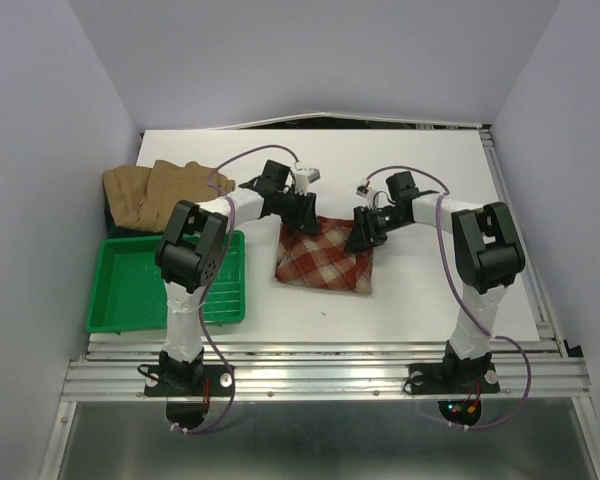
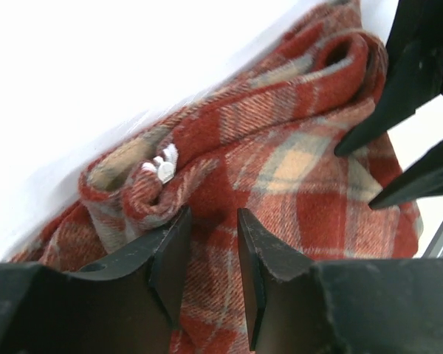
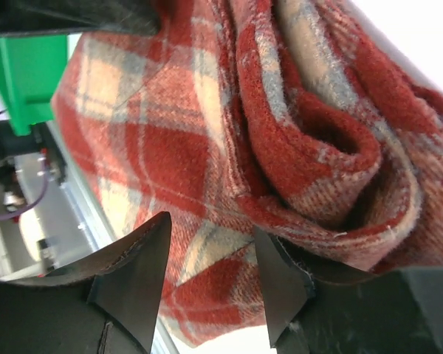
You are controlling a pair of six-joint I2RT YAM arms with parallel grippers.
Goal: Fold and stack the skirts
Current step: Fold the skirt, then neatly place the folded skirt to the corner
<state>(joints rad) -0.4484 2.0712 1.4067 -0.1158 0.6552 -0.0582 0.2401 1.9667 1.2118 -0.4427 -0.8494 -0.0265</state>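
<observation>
The red-and-cream plaid skirt (image 1: pixel 325 262) lies folded in the middle of the table. My left gripper (image 1: pixel 302 218) is down at its far left corner. In the left wrist view its jaws (image 2: pixel 213 254) stand apart over flat plaid cloth (image 2: pixel 295 169), beside a rolled hem with a white tag. My right gripper (image 1: pixel 362 238) is at the skirt's far right edge. Its jaws (image 3: pixel 210 273) are apart too, with bunched folds of plaid (image 3: pixel 170 147) just beyond the right finger. Nothing is pinched in either one. The tan-brown skirts (image 1: pixel 155 190) lie piled at the far left.
A green ribbed tray (image 1: pixel 130 290) sits at the near left, next to the left arm's base, and shows in the right wrist view as a green tray (image 3: pixel 29 74). The right gripper's black fingers (image 2: pixel 399 96) cross the left wrist view. White walls close in both sides.
</observation>
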